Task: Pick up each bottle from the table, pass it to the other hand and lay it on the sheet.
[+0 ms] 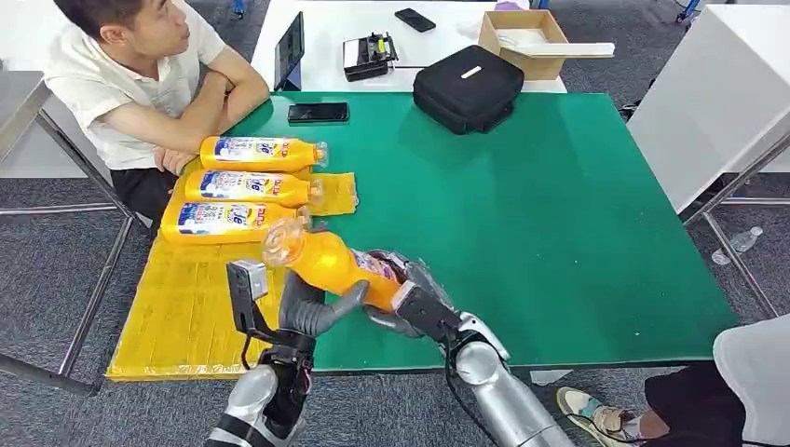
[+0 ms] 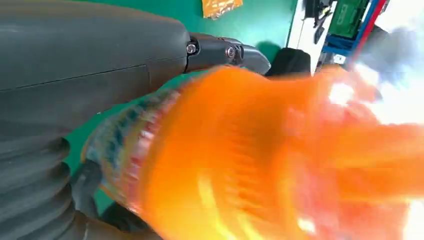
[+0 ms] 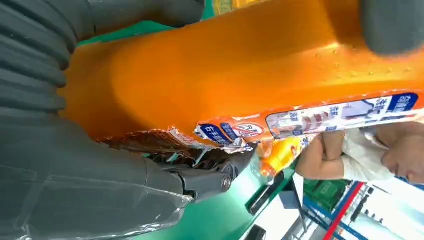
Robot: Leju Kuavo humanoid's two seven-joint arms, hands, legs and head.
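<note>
Right hand (image 1: 410,300) grips the base of an orange bottle (image 1: 331,263). Left hand (image 1: 312,307) is open beside its middle. The bottle's long axis tilts cap-first toward the yellow sheet (image 1: 186,307), just beside it, nearer the left hand. Three bottles (image 1: 244,186) already lie there.

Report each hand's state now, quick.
Left hand: touching the orange bottle, fingers open.
Right hand: holding that bottle's base end.

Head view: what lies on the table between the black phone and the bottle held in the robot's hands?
Three orange bottles lie side by side on the yellow sheet, between the black phone and the held bottle.
</note>
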